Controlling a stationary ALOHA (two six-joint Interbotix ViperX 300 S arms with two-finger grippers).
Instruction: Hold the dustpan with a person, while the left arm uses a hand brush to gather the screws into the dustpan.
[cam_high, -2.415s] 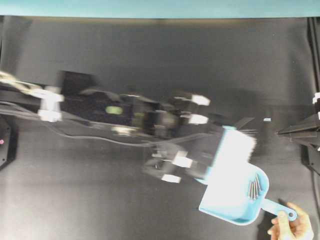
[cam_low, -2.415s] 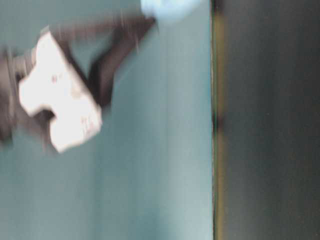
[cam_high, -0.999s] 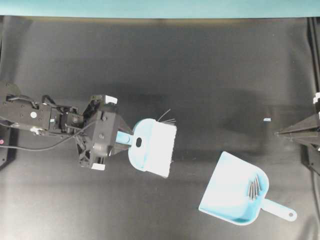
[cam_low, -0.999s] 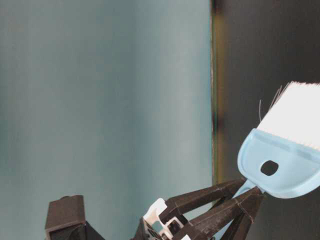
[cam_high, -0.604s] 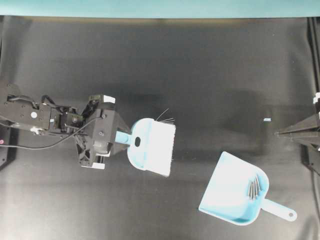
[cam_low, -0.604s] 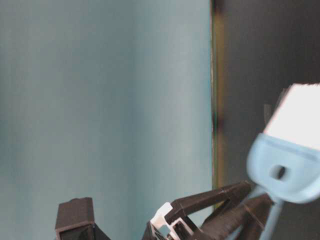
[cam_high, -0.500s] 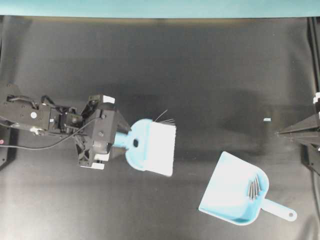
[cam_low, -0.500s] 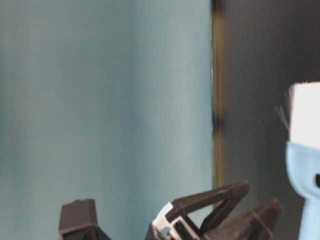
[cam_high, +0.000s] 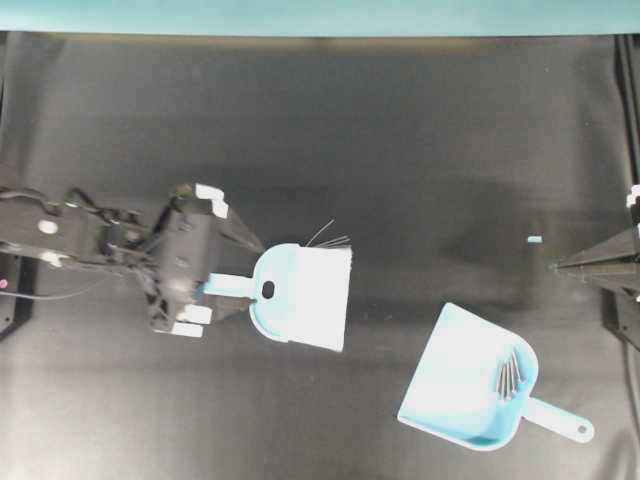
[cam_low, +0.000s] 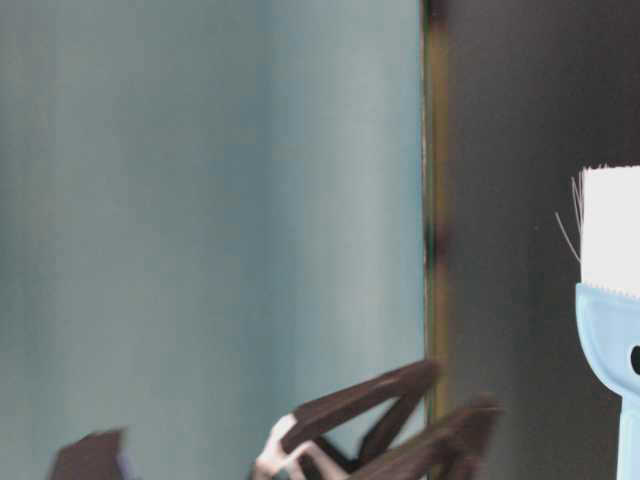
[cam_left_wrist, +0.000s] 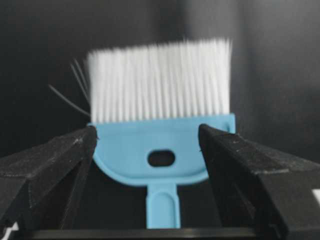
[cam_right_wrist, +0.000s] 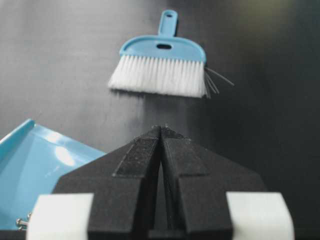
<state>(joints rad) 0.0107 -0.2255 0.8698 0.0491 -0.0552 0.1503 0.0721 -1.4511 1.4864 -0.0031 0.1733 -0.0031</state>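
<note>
- Brush (cam_high: 302, 297) is lying flat on the black mat (cam_high: 400, 130), well to the left of the dustpan (cam_high: 465, 390), bristles pointing toward the pan.
- Your left gripper (cam_high: 238, 275) is sitting with its jaws spread wide either side of the brush's thin handle, gripping nothing; the wrist view shows clear gaps on both sides.
- Screws (cam_high: 508, 375) are resting inside the dustpan, bunched near its handle end, so the sweeping looks finished to me.
- No person's hand is showing anywhere near the dustpan.
- Your right gripper (cam_right_wrist: 161, 131) is hanging pinched closed and empty, off to the right of the dustpan.
- Risk: if you're pulling the left arm away carelessly, a fingertip could be catching the handle and dragging the brush; with nobody steadying the pan, a knock could be spilling the screws.
- Room: a teal wall (cam_high: 320, 15) is running along the mat's far edge from the dustpan; a small pale scrap (cam_high: 534, 240) is lying above the pan.
</note>
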